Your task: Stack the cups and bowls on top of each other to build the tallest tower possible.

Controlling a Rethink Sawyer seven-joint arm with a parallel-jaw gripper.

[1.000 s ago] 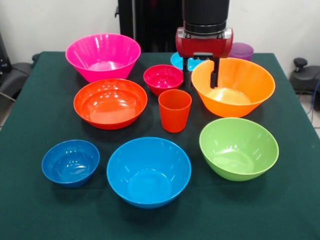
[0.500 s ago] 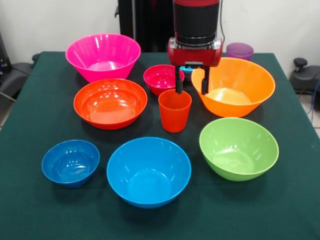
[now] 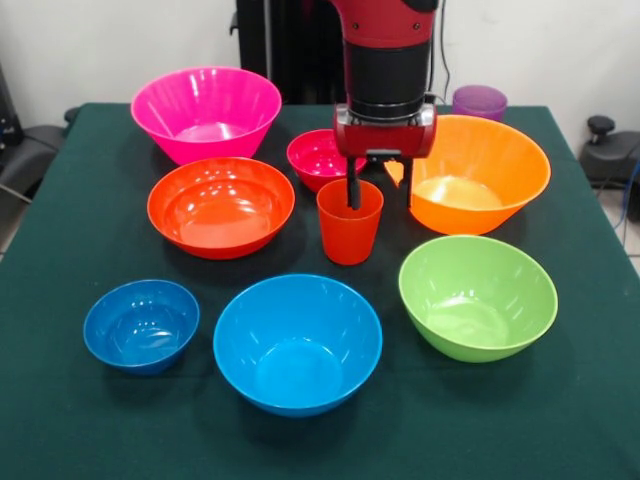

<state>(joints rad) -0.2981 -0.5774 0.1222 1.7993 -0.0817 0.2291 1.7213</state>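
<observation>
Gripper (image 3: 379, 190) status, front view: fingers spread, nothing held. Over the last second it has moved from above the orange bowl (image 3: 470, 172) across to the orange-red cup (image 3: 349, 221) and descended. One finger (image 3: 353, 189) now reaches down inside the cup's mouth; the other (image 3: 407, 188) hangs outside the rim, on the orange-bowl side. You should read this as a rim-grasp approach: the cup wall sits between the fingers, not yet clamped.

Note that no tower exists yet. All pieces stand separately on the table (image 3: 60, 420): sky-blue bowl (image 3: 297, 343) near the front, well apart from the gripper; red-orange bowl (image 3: 221, 205) just beside the cup; purple cup (image 3: 479, 101) at the far edge.

Only the front view is supplied for this moment; you cannot confirm finger depth from overhead.
</observation>
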